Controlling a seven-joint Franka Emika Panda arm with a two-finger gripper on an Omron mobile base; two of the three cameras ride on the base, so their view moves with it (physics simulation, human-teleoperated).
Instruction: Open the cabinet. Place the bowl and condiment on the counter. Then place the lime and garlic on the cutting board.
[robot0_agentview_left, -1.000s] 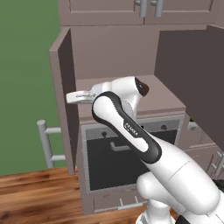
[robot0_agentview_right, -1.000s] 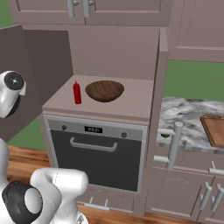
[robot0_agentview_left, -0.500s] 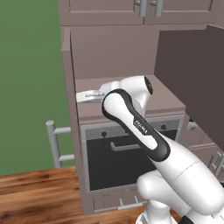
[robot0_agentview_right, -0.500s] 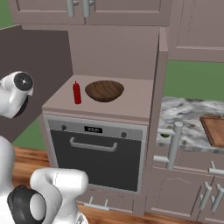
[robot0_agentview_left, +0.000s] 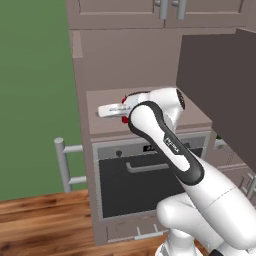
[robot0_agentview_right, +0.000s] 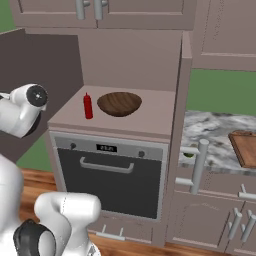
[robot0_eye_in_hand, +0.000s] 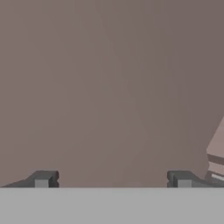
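Looking at your right base view, you've got the cabinet (robot0_agentview_right: 40, 75) door swung wide open on the left, so the shelf inside is exposed. The bowl (robot0_agentview_right: 119, 103) sits on that shelf above the oven (robot0_agentview_right: 112, 172), with the condiment (robot0_agentview_right: 88, 106) standing upright just to its left, near but not touching. Over on the right, the counter (robot0_agentview_right: 212, 140) carries the cutting board (robot0_agentview_right: 245, 147) at its far right edge. Your gripper (robot0_eye_in_hand: 113, 179) has its fingers spread wide with nothing between them, facing a plain taupe surface. In the left base view your arm reaches across the front of the shelf.
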